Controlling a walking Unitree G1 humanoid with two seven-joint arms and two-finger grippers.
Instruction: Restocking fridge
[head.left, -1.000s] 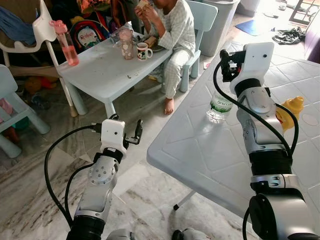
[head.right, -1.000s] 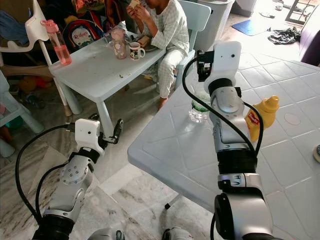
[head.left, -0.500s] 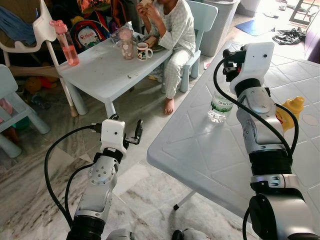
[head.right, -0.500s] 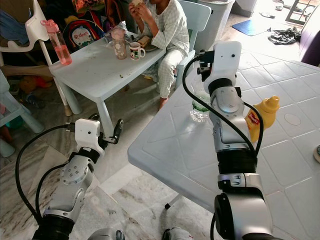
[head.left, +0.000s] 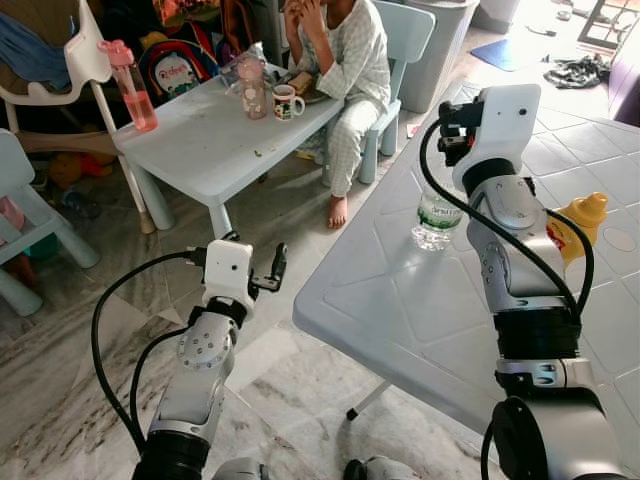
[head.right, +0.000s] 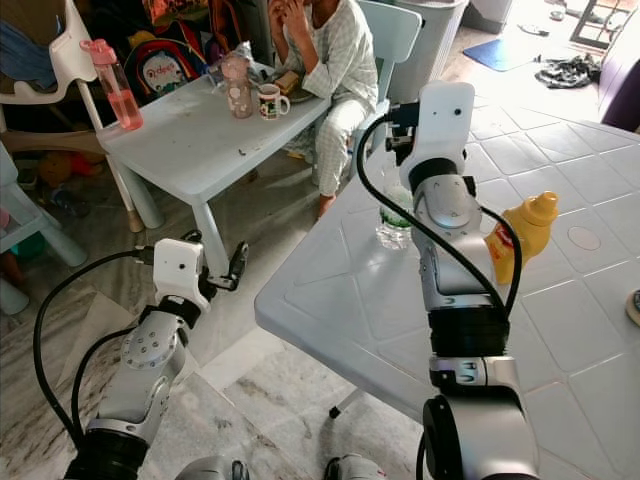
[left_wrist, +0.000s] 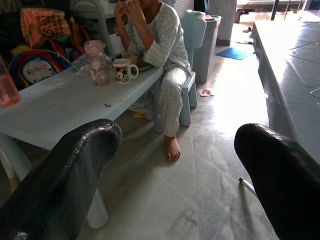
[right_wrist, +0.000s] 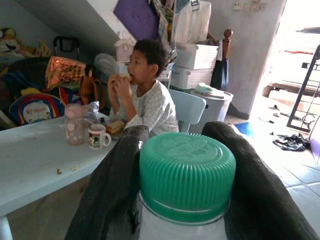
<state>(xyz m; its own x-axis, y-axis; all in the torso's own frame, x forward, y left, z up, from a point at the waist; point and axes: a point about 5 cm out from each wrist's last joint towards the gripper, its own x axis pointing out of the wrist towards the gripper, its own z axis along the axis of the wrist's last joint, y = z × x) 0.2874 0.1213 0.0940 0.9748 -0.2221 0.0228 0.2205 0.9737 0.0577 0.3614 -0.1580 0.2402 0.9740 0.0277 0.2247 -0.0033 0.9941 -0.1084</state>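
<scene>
A clear water bottle (head.left: 437, 218) with a green cap (right_wrist: 186, 172) stands near the left edge of the big white table (head.left: 400, 300). My right gripper (right_wrist: 177, 136) reaches level to its top from the side, and the two black fingers (right_wrist: 115, 185) press against either side of the cap. Off the table's edge on the left, my left gripper (head.left: 272, 270) hovers over the marble floor, open with nothing between its fingers (left_wrist: 70, 175).
A yellow squeeze bottle (head.left: 580, 225) stands on the white table to the right of my right arm. Beyond the gap of floor is a low pale-blue table (head.left: 210, 140) with a pink bottle (head.left: 132, 85) and a mug (head.left: 287, 101); a person (head.left: 350, 60) sits at it.
My right wrist has shifted slightly to the left at the bottle, which still stands on the table. The left arm has barely moved.
</scene>
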